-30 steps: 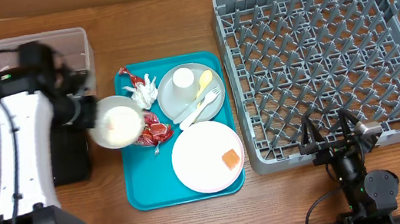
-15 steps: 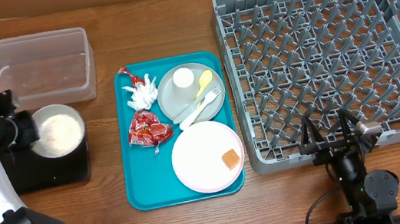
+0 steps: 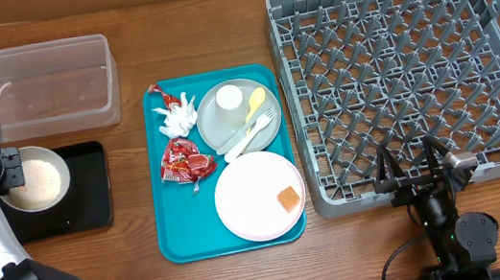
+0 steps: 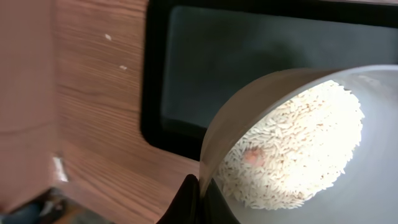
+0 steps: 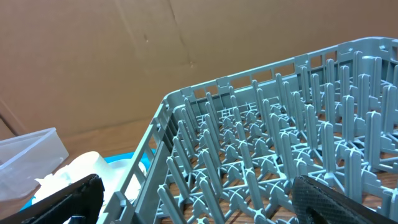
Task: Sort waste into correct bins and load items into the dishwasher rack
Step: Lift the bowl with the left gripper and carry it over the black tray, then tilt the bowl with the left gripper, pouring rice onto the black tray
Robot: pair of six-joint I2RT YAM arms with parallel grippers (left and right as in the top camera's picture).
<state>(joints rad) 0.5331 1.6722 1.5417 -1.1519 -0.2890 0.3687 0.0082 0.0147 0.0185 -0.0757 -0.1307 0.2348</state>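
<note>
My left gripper (image 3: 6,173) (image 4: 199,194) is shut on the rim of the white bowl (image 3: 34,179) (image 4: 249,102), one finger inside and one outside. The bowl hangs over the left end of the black tray (image 3: 88,192) (image 4: 249,43) with white rice (image 3: 38,182) (image 4: 292,146) in it. Behind stands the clear tub (image 3: 40,85). The red wrapper (image 3: 185,160) and white napkin (image 3: 179,116) lie on the teal tray (image 3: 181,238). My right gripper (image 3: 414,169) (image 5: 202,200) stands open at the front edge of the grey rack (image 3: 406,71) (image 5: 280,143).
On the teal tray a grey plate (image 3: 275,129) carries a small white cup (image 3: 228,99), a yellow spoon (image 3: 256,102) and a fork (image 3: 255,135). A white plate (image 3: 246,198) in front of it bears an orange cube (image 3: 288,199).
My left arm has swung left with the bowl, from the teal tray's left edge to above the black tray's left end. The right arm has not moved.
</note>
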